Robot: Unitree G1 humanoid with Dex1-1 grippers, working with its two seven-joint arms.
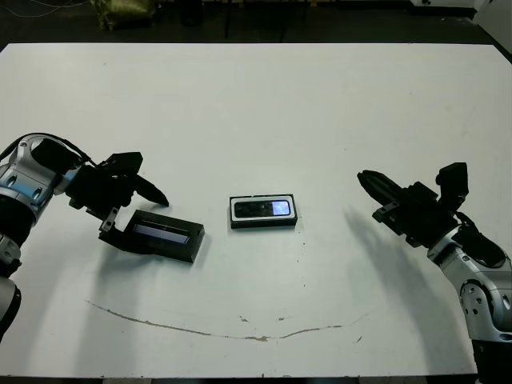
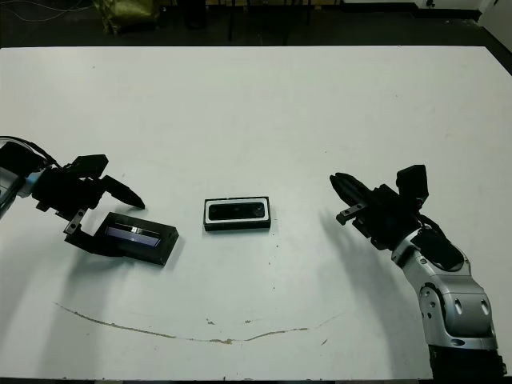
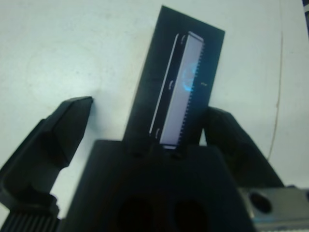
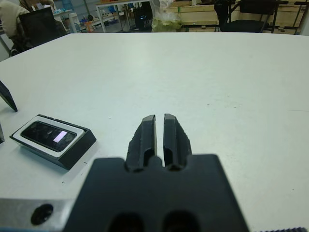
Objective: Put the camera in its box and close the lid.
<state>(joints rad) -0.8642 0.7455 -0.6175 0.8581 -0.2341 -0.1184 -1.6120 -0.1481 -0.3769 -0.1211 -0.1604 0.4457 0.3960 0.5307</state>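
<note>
The camera [image 1: 258, 209] lay in the box [image 1: 264, 223]. The lid [image 1: 162, 236] was straddled by the wide-open left claw [image 1: 130, 207]; an even grip across its edges seemed needed. The right claw [image 4: 160, 135] was pressed together, empty.

box [image 1: 264, 212] mid-table, bare table [image 1: 264, 112] all around

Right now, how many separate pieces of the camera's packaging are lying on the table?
2. The box sits near the table's middle with the camera already inside; the lid lies to its left, between the left tool's open fingers.
</note>
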